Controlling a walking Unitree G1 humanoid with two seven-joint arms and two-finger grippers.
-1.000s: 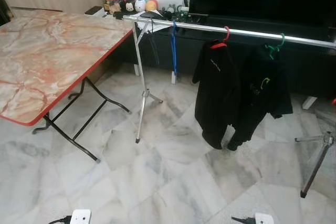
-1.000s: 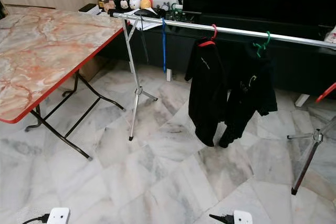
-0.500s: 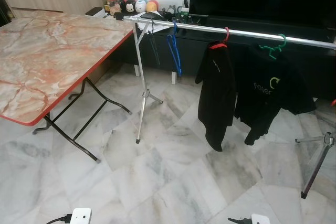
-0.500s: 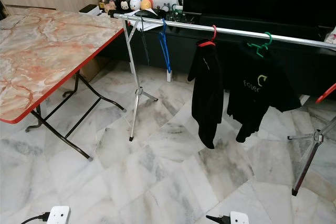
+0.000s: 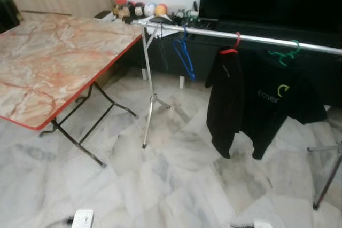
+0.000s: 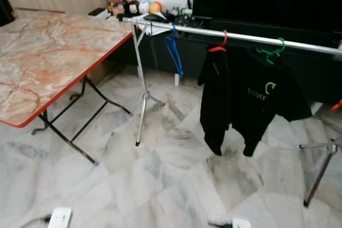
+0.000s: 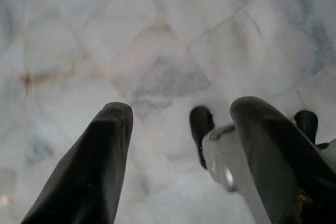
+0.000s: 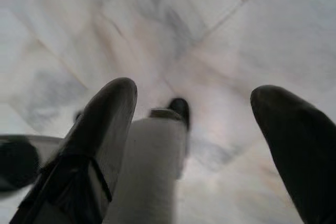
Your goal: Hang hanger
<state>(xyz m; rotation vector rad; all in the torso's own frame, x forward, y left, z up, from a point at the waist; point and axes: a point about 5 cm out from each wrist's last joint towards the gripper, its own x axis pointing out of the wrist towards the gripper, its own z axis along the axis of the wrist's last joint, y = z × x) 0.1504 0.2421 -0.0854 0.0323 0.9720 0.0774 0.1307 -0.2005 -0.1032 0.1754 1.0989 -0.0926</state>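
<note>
While both grippers (left gripper (image 7: 173, 150), right gripper (image 8: 194, 140)) hang spread and empty, the blue hanger (image 5: 184, 57) hangs on the rail (image 5: 256, 38); hanging looks done

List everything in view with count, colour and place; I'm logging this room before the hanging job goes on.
Silver metal clothes rail: one, on tripod legs, in front of the dark cabinet.
Blue plastic hanger: one, bare, on the rail's left part.
Red hanger with black garment: one, mid-rail.
Green hanger with black printed shirt: one, right of it.
Marble-pattern folding table with red edge: one, at left.
Round toy figures: several, mixed colours, on the cabinet behind.
White marble floor: tiled, underfoot.
Left gripper: black fingers apart, above the floor.
Right gripper: black fingers apart, above the floor.
</note>
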